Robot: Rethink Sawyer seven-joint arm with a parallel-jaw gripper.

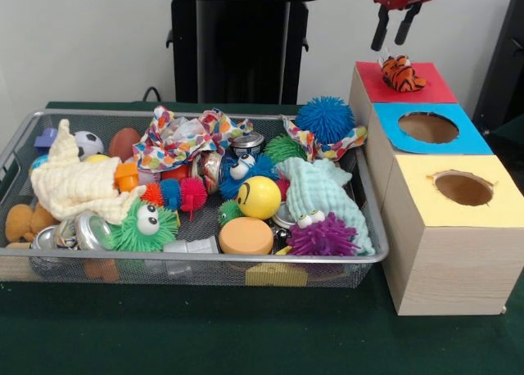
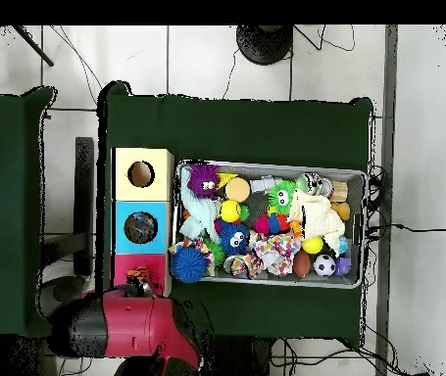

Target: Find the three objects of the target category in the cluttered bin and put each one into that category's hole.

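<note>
My gripper (image 1: 395, 27) hangs open and empty just above the red-topped box (image 1: 430, 87). An orange, black-striped plush tiger (image 1: 401, 73) lies on the red top right below the fingertips and covers the hole, which is hidden. It also shows in the overhead view (image 2: 138, 277), beside the red arm (image 2: 119, 328). The wire mesh bin (image 1: 205, 260) is full of toys. A tan plush animal (image 1: 20, 221) lies at the bin's left end, partly under a cream cloth (image 1: 74, 182). It also shows in the overhead view (image 2: 340, 210).
The blue-topped box (image 1: 471, 139) and the yellow-topped box (image 1: 491, 215) stand in a row in front of the red one, each with an open hole. The bin holds spiky balls, a yellow smiley ball (image 1: 259, 196), patterned cloth (image 1: 184, 137), and metal cans.
</note>
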